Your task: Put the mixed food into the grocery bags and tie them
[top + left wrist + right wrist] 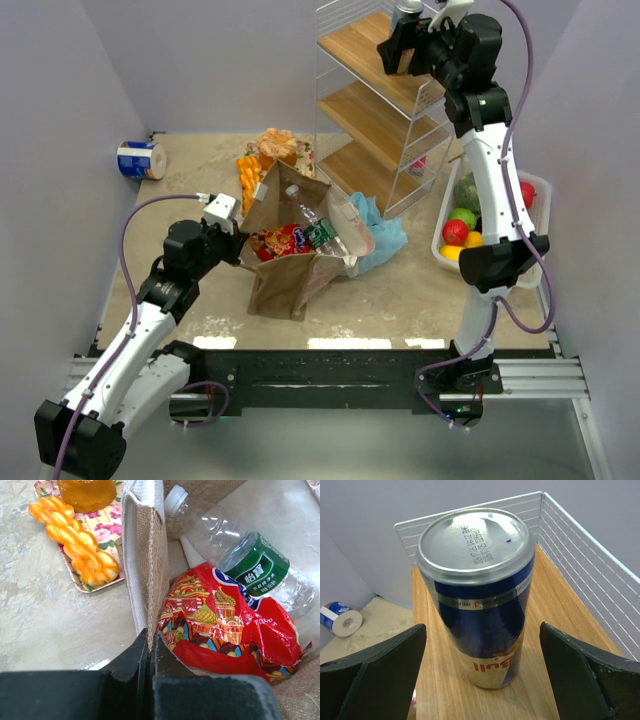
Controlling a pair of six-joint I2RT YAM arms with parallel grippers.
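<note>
The brown paper bag lies open on the table, holding a clear bottle with a green label and a red crinkly snack packet. My left gripper is shut on the bag's woven rim, at the bag's left side. On the top wooden shelf stands a silver-and-blue drink can, base up. My right gripper is open, one finger on each side of the can and apart from it. The light-blue plastic bag lies crumpled to the right of the paper bag.
A white wire rack with wooden shelves stands at the back right. The white basket at the right holds green, red and yellow fruit. A floral tray with orange cake lies behind the bag. A paper roll sits far left.
</note>
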